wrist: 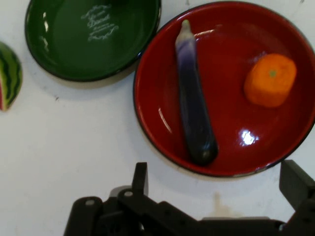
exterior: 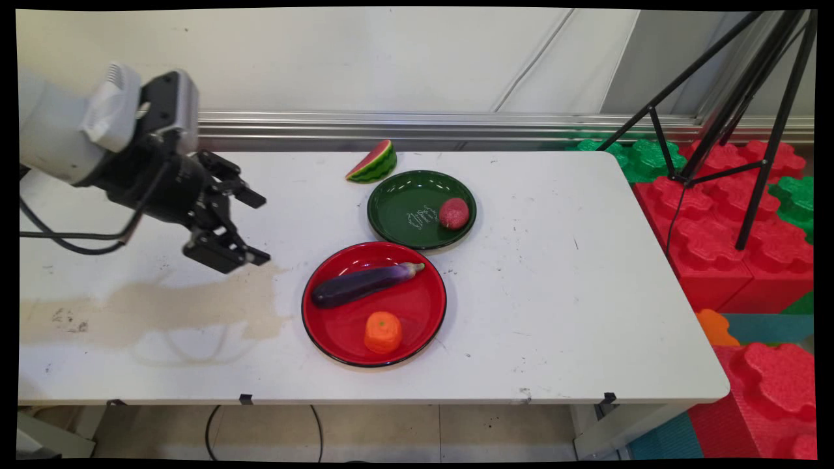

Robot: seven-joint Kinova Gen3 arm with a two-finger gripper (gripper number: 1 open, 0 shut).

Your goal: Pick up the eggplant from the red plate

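On the round dark green plate [exterior: 397, 215] near the table's far edge, white script shows at its middle, too small to read, and a pinkish-red round fruit [exterior: 454, 213] lies at its right. Left of the plates, the black two-finger gripper [exterior: 251, 228] hangs tilted above the white table [exterior: 554, 312], fingers wide apart, holding nothing. Nearest it, the glossy red plate [exterior: 417, 306] carries a long purple eggplant [exterior: 363, 284] and an orange tangerine [exterior: 382, 331]. A watermelon wedge [exterior: 373, 162] lies beyond.
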